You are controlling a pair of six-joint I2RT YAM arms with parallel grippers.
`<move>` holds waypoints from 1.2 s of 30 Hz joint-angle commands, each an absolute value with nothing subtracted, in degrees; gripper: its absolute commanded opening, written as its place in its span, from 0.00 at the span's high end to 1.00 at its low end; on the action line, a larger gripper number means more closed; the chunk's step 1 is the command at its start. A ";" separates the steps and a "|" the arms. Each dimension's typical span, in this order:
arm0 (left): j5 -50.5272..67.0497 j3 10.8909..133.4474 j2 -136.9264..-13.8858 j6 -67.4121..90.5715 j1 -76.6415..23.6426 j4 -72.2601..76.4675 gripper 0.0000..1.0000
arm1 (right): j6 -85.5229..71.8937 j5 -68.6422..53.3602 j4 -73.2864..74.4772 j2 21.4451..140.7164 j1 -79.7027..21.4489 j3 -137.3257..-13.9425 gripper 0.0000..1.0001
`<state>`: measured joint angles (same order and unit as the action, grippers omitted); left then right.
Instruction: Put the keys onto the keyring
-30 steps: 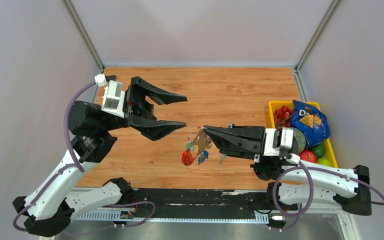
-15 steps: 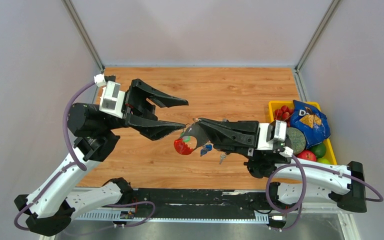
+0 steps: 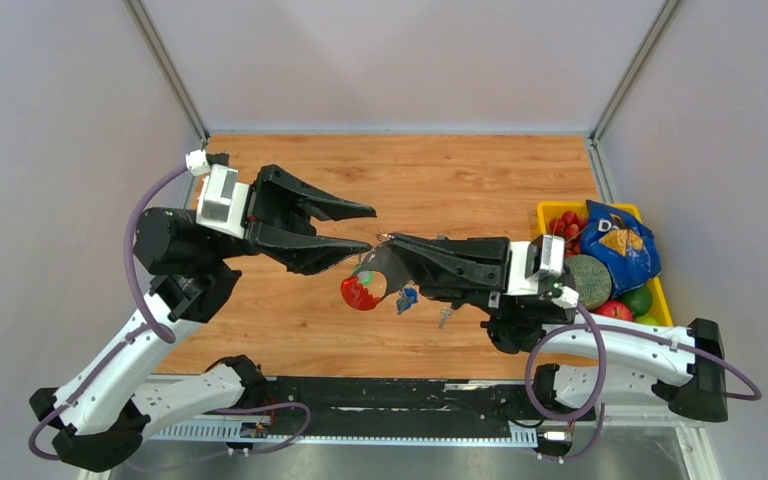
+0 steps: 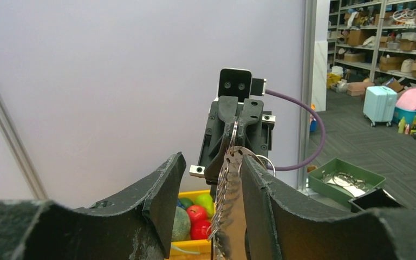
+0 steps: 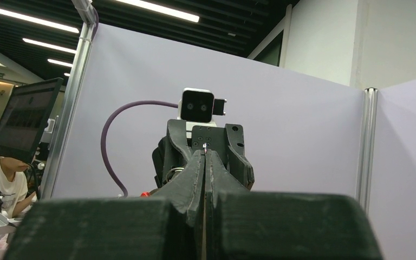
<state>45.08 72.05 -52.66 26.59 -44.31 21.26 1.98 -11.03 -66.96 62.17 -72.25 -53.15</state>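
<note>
My right gripper (image 3: 392,241) is shut on the keyring bunch and holds it above the table. The red oval tag (image 3: 359,293), the grey strap (image 3: 380,268) and the small blue pieces (image 3: 406,296) hang below its tip. My left gripper (image 3: 371,229) is open, its fingertips just left of the right gripper's tip. In the left wrist view the strap (image 4: 226,195) and a thin metal ring (image 4: 270,161) hang between the open fingers (image 4: 162,200), close to the right finger. The small key (image 3: 445,317) lies on the table under the right gripper. In the right wrist view the fingers (image 5: 195,173) are pressed together.
A yellow bin (image 3: 549,212) at the right table edge holds fruit and a blue snack bag (image 3: 615,243). It also shows in the left wrist view (image 4: 195,246). Grey walls enclose the wooden table (image 3: 440,180) on three sides.
My right gripper has carried the keyring bunch left and slightly up, toward the left gripper. The left gripper has partly closed. The bunch now hangs by the left fingertips.
</note>
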 commanded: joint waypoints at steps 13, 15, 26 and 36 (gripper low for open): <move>47.01 72.15 -54.58 28.97 -44.73 27.18 0.52 | 0.74 -11.11 -69.93 63.11 -72.50 -56.44 1.00; 47.14 72.16 -54.81 29.23 -44.74 27.55 0.53 | 0.76 -10.82 -69.87 63.28 -72.50 -56.52 1.00; 47.90 72.17 -55.10 30.24 -45.21 28.38 0.58 | 1.91 -8.30 -71.41 64.25 -72.46 -56.17 1.00; 47.39 72.51 -54.60 28.09 -45.35 25.42 0.71 | 1.21 -8.88 -71.77 65.06 -72.44 -56.72 1.00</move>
